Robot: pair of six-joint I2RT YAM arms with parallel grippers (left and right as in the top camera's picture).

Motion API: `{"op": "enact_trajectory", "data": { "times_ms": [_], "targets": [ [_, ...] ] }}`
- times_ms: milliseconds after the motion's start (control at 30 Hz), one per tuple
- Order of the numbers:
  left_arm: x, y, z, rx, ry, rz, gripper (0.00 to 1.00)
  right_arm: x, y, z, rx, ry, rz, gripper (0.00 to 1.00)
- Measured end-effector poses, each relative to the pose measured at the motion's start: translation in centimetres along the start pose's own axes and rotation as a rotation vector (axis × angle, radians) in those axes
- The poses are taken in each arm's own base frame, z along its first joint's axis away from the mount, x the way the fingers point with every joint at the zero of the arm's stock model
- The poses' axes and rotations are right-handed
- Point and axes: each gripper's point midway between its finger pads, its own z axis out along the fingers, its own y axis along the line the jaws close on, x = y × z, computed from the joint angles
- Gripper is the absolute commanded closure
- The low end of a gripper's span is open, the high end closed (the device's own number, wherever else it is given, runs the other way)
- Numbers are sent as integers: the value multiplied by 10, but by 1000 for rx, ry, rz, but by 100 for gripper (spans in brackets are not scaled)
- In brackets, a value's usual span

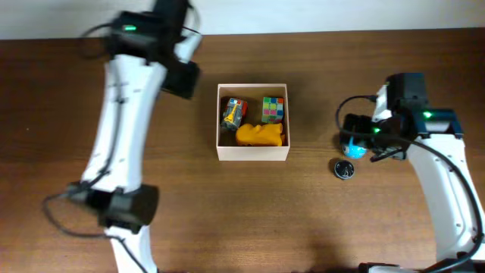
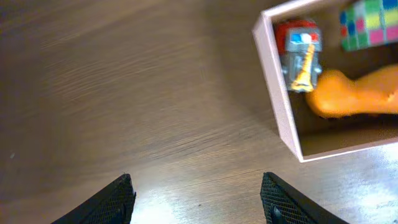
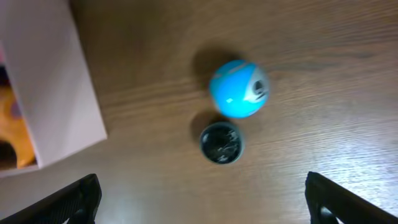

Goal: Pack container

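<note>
Right tool (image 3: pixel 202 202) hung spread wide just over the blue ball (image 3: pixel 239 88) — way nearer than the left arm — container (image 3: pixel 56 93) sat off to its left.

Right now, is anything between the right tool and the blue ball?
Nothing visible blocks it. The open right tool hangs over the ball; a small dark cap lies close beside it. Only bare table lies between ball and box.

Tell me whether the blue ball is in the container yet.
Out. The blue ball lies on the table, outside the container.
</note>
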Motion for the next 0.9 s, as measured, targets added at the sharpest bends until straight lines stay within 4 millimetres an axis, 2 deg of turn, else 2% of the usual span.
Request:
{"op": "enact_trajectory", "data": {
  "times_ms": [67,167,267,333,367,433,467,633,767,900],
  "targets": [
    [6,22,-18,-7,-39,-57,33,-5,-10,-1,9,-12,42,1],
    [28,65,-59,-36,-118,-179,32,-9,-24,4,23,-9,91,1],
    [53,84,-81,-22,-148,-262,32,-10,-31,18,37,23,114,1],
    [66,88,-83,1,-140,-300,24,-10,-33,29,45,50,119,1],
    [71,88,-81,17,-126,-313,17,-10,-34,38,50,70,122,1],
    [81,88,-67,46,-76,-339,13,-13,-35,52,54,84,124,0],
    [83,89,-60,55,-58,-350,1,-14,-36,58,55,93,125,0],
    [89,99,-12,85,18,-396,1,-14,-40,86,66,137,129,0],
    [90,103,9,92,30,-410,1,-16,-42,95,71,137,123,2],
    [95,101,22,101,54,-411,1,-21,-43,103,72,127,107,4]
  ]
}}
